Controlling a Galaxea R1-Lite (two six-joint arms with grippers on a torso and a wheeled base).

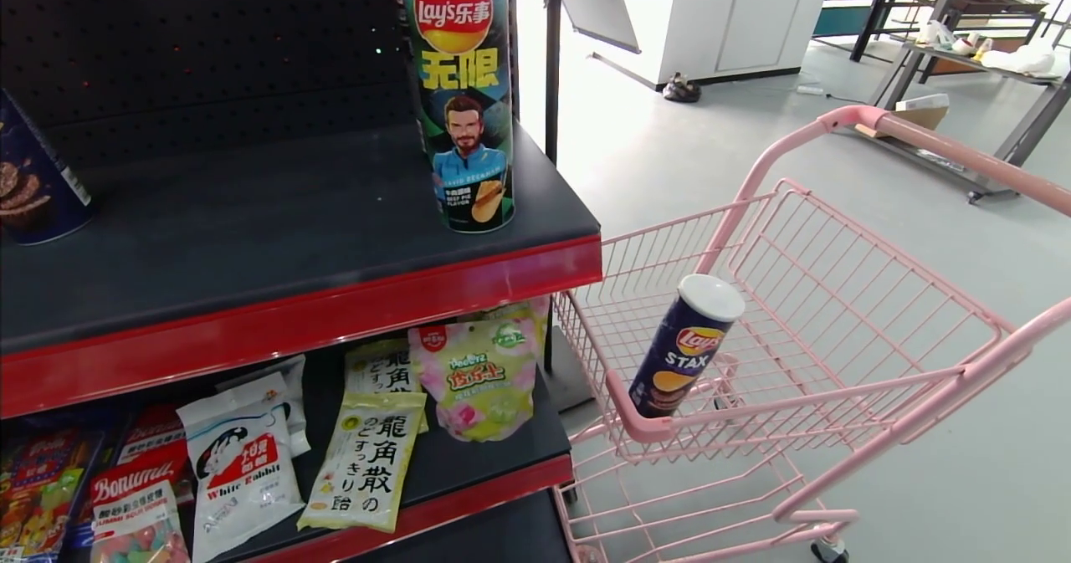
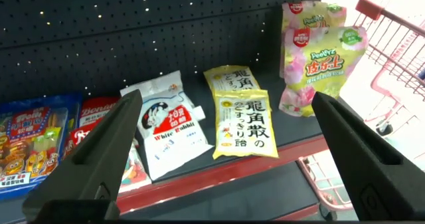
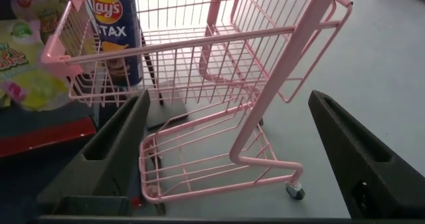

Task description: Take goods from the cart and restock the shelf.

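Note:
A pink wire cart (image 1: 962, 155) stands to the right of the shelf. A dark blue chip can (image 1: 686, 350) with a white lid leans in the basket's front corner nearest the shelf. The upper black shelf board (image 1: 251, 228) with a red edge carries a tall green-and-black chip can (image 1: 464, 103), upright near its right end. My left gripper (image 2: 226, 96) is open and faces the lower shelf's snack bags. My right gripper (image 3: 229, 94) is open, low beside the cart (image 3: 292, 64), with the blue can (image 3: 116, 31) off to one side beyond the wires.
A dark blue pack (image 1: 33, 186) stands at the upper shelf's left end. The lower shelf holds a white bag (image 2: 169, 127), yellow bags (image 2: 244, 121) and green-pink bags (image 2: 319, 64). A black stand pole (image 1: 550, 61) rises between shelf and cart. Grey floor lies beyond the cart.

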